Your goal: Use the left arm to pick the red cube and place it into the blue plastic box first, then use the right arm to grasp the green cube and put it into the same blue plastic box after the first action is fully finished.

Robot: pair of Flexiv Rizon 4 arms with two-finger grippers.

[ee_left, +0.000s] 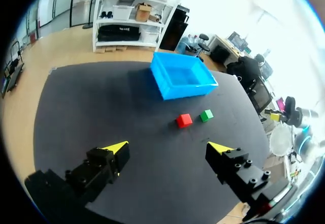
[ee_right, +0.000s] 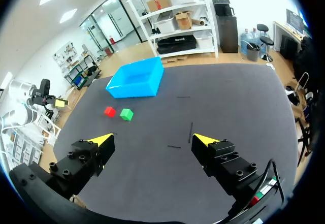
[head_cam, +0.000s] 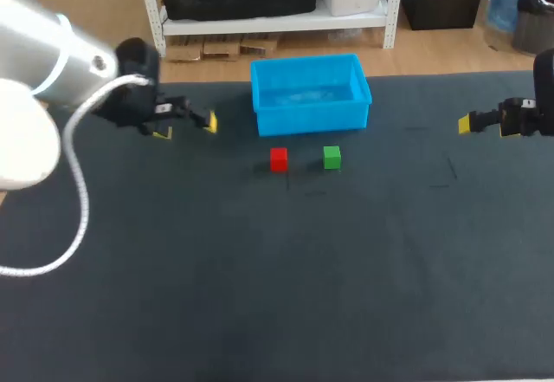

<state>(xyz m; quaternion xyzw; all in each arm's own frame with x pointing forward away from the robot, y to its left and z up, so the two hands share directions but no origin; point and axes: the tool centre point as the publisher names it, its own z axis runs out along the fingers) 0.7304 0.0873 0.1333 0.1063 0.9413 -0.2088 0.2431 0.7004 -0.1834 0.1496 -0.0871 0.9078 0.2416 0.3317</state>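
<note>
Red cube (head_cam: 278, 158) sits on the dark table (head_cam: 260, 304), well apart from the left gripper (head_cam: 187, 127). In the head view it lies between 3 and 4 o'clock of that gripper, with bare table between them. In the left wrist view the cube (ee_left: 184, 120) is well ahead of the gripper (ee_left: 167, 148), slightly toward 1 o'clock. Its fingers are spread wide and hold nothing.

The left arm comes in from 9 o'clock and hangs over the far left part of the table, its fingers pointing toward the middle.

The green cube (head_cam: 331, 158) stands just beside the red one at its 3 o'clock, not touching it. The blue box (head_cam: 312, 118) stands just behind both, at 1 o'clock of the red cube and 11 o'clock of the green. Its inside looks bare. In the left wrist view the green cube (ee_left: 206, 115) and the box (ee_left: 188, 89) lie beyond the red cube.

The right gripper (head_cam: 485, 123) hangs at the table's right side, with the green cube near its 9 o'clock, well apart. In the right wrist view its fingers (ee_right: 153, 141) gape wide with nothing between them. The red cube (ee_right: 109, 112), green cube (ee_right: 126, 114) and box (ee_right: 134, 87) lie far ahead, toward 11 o'clock. Nothing stands between either gripper and the cubes.
</note>
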